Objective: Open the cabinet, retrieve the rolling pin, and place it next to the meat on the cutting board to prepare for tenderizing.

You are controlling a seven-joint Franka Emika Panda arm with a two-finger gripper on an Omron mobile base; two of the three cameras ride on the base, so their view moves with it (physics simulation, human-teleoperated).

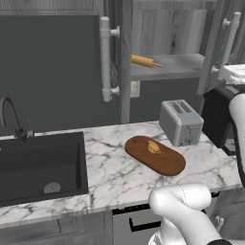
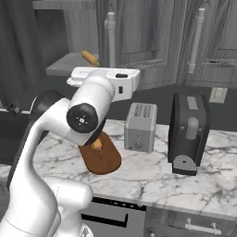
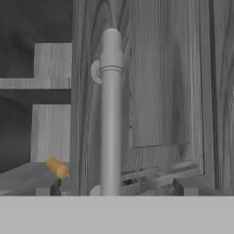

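Cabinet [image 1: 119, 62] doors are swung open, and there on the shelf inside lies the rolling pin [image 1: 145, 61], tan-orange, tilted a little across the grey shelf, well above the counter. In the hand view the gripper [image 3: 116, 186] sits right at a pale bar handle [image 3: 111, 114] of the door, fingertips [image 3: 48, 186] spread wide on either side of the bar, jaws apart and not clamped on it, nothing held. The rolling pin's end [image 3: 57, 168] peeks out low at the left there, past the door's edge. Down on the marble counter [image 1: 115, 167], the cutting board [image 1: 155, 155] lies at an angle just left of and nearer than the silver toaster [image 1: 181, 122], with the meat [image 1: 152, 147] sitting on its far half. From the right base view the white arm [image 2: 88, 111] reaches up across the board [image 2: 102, 157], a black coffee machine [image 2: 190, 134] stands right of the toaster [image 2: 140, 126], and the dark sink [image 1: 40, 165] sits at the far left of the counter
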